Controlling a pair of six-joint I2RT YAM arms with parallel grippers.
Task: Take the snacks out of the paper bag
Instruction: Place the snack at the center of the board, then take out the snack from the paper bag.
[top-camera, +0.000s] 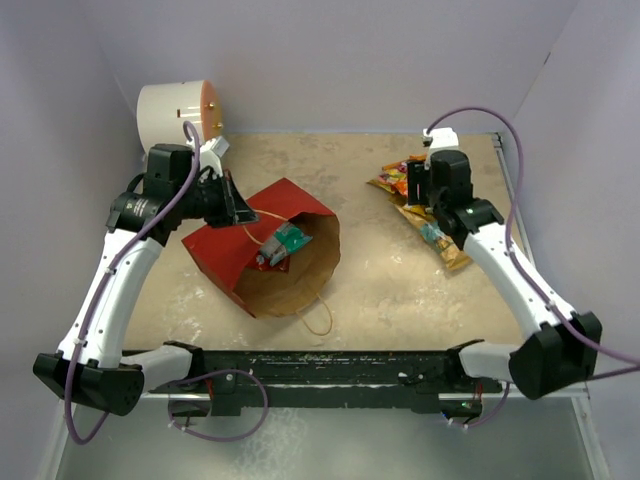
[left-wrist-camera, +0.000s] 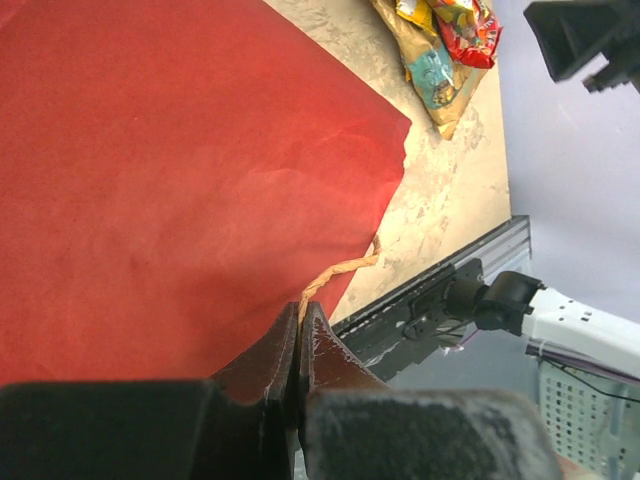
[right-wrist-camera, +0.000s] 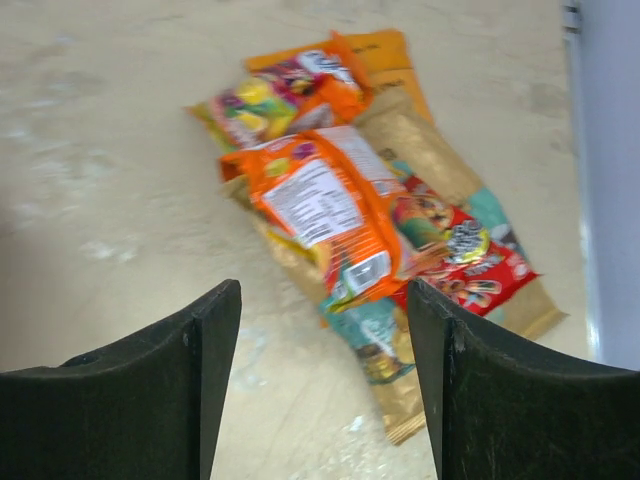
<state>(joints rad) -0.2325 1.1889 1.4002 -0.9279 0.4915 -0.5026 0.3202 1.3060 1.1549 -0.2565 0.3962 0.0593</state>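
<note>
The red paper bag (top-camera: 235, 245) lies on its side mid-table, its brown mouth open toward the front. A teal and red packet (top-camera: 285, 243) lies inside it. My left gripper (top-camera: 236, 205) is shut on the bag's tan string handle (left-wrist-camera: 340, 272), over the red paper (left-wrist-camera: 170, 170). A pile of snacks (top-camera: 418, 205) lies on the table at the right: an orange packet (right-wrist-camera: 330, 215), a tan-gold bag (right-wrist-camera: 430, 160) and a red-yellow pack (right-wrist-camera: 460, 255). My right gripper (right-wrist-camera: 322, 310) is open and empty high above the pile.
A white cylinder with an orange face (top-camera: 180, 110) stands at the back left, behind the left arm. The bag's other string handle (top-camera: 318, 315) trails toward the black front rail (top-camera: 330, 370). Walls close in on both sides.
</note>
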